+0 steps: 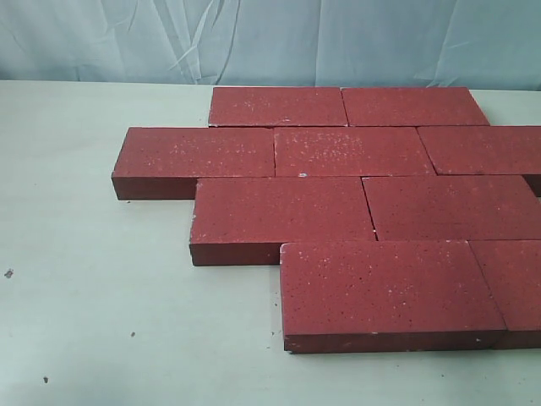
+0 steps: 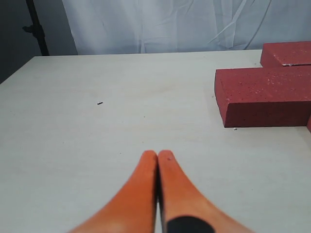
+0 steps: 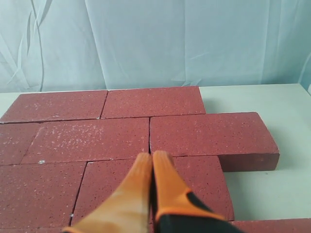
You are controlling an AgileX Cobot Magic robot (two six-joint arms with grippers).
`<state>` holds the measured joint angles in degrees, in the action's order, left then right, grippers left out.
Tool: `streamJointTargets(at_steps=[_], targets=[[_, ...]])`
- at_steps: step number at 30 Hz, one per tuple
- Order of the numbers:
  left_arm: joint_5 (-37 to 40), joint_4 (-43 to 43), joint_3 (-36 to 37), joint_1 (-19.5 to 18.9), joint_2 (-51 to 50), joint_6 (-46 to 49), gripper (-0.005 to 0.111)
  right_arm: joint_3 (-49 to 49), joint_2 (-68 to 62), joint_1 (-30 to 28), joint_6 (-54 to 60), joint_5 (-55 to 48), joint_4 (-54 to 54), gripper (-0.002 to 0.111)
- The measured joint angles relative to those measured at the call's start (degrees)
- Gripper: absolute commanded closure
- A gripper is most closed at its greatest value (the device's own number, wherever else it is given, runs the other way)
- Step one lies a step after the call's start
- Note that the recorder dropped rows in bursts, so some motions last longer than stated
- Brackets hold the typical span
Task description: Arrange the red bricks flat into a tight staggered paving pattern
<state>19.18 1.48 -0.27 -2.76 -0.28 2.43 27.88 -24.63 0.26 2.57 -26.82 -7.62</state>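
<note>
Rightward, red bricks [image 1: 283, 207] partly beyond the frame edge.

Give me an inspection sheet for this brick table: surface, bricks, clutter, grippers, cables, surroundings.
Surface: pale table, flat and matte.
Job's things: nine red bricks lying flat in four staggered rows, joints tight; the right-hand ones are cut off by the exterior view's edge.
Clutter: a few dark specks on the table.
Grippers: left gripper shut, empty, over the table beside the bricks; right gripper shut, empty, above the bricks.
Cables: nothing seen.
Surroundings: creased pale backdrop cloth; dark pole beyond the table.
</note>
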Motion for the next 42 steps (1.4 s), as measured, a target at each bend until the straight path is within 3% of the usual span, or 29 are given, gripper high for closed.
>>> streamJointTargets(at_steps=[24,31,42], targets=[[0.0,0.0,0.0,0.0,0.0,0.0,0.107,-0.63,0.37,0.0,-2.57,1.06,0.85,0.109],[0.0,0.0,0.0,0.0,0.0,0.0,0.107,-10.84,8.36,0.0,-2.57,8.72,1.08,0.109],[0.0,0.0,0.0,0.0,0.0,0.0,0.107,-27.49,22.76,0.0,-2.57,9.02,1.08,0.109]])
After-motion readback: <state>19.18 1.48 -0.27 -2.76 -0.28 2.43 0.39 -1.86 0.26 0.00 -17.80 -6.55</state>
